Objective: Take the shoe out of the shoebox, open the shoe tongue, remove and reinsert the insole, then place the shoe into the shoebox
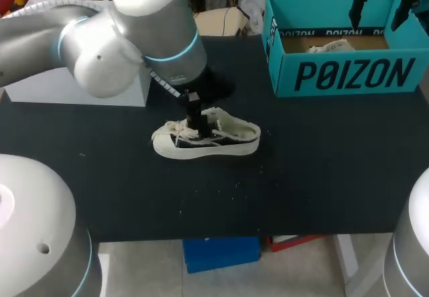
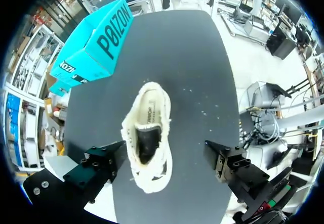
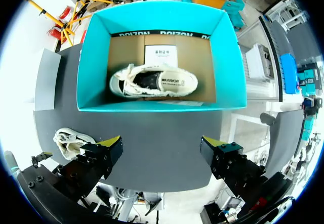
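Far left: a white block (image 1: 33,86) sits on the dark table (image 1: 322,176), partly hidden behind the left arm (image 1: 127,35). That arm comes in from the far left corner and ends mid-table.

Middle: the left gripper (image 1: 194,119) is directly over the shoe (image 1: 208,139). In the left wrist view the left gripper (image 2: 164,161) is released, jaws spread wide, one finger (image 2: 104,163) just beside the shoe (image 2: 152,102) and the other well apart from it on the opposite side. Cannot tell whether the nearer finger touches the shoe's edge. The shoe is out of the box, standing on its sole at the table's centre, toe left, heel right, cream upper with dark side panel, laces loose at the toe end. Opening faces up; printed insole shows inside at the heel.

Right, far side: teal shoebox (image 1: 342,76), open top, well apart from the shoe. A second shoe (image 3: 154,81) lies inside it on the cardboard floor, with a white paper card (image 3: 160,55) beyond.

Far right: the right gripper (image 1: 379,5) hangs above the shoebox (image 3: 152,19). The right gripper (image 3: 162,148) is released, yellow tips wide apart, nothing between them.
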Tool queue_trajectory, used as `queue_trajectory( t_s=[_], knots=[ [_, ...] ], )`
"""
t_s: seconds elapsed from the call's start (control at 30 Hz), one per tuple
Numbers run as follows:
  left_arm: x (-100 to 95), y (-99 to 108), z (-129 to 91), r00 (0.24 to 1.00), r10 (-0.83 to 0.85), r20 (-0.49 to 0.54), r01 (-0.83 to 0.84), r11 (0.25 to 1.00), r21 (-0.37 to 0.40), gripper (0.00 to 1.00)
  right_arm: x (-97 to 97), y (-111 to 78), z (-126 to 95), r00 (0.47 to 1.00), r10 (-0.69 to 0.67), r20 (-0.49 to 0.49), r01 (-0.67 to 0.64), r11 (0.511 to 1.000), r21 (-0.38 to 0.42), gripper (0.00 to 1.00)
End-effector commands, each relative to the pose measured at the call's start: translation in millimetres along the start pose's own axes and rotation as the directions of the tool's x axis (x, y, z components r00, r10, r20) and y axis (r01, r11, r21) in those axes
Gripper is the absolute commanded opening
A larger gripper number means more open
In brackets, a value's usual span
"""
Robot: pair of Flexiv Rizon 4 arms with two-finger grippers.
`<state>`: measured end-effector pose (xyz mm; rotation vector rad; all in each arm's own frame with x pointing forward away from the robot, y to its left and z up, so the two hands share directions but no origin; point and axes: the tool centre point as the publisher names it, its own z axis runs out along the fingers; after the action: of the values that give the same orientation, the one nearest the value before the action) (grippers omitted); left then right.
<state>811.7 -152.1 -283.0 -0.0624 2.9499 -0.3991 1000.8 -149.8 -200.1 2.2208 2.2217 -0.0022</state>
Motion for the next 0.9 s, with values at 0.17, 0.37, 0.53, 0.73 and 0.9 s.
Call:
queue_trajectory(
  t_s=[0.17,0.37,0.53,0.73,0.9],
  knots=[
    [4.9,72,-51,1.0,-0.01,-0.025,0.014,0.981,0.193,1.0,0.0,-0.2,0,1.0,0.0,0.0,0.0,1.0,0.0,1.0],
    [-0.2,104,-60,1.0,-0.01,-0.022,0.015,0.976,0.216,1.0,0.0,-0.2,0,1.0,0.0,0.0,0.0,1.0,0.0,1.0],
    [-5.9,123,-61,0.999,0.015,-0.052,-0.001,0.966,0.257,1.0,0.0,-0.2,0,1.0,0.0,0.0,0.0,1.0,0.0,1.0],
    [-5.6,127,-61,0.997,0.047,-0.065,-0.028,0.963,0.267,1.0,0.0,-0.2,0,1.0,0.0,0.0,0.0,1.0,0.0,1.0],
    [-5.6,127,-61,0.997,0.047,-0.065,-0.028,0.963,0.267,1.0,0.0,-0.2,0,1.0,0.0,0.0,0.0,1.0,0.0,1.0]
  ],
)
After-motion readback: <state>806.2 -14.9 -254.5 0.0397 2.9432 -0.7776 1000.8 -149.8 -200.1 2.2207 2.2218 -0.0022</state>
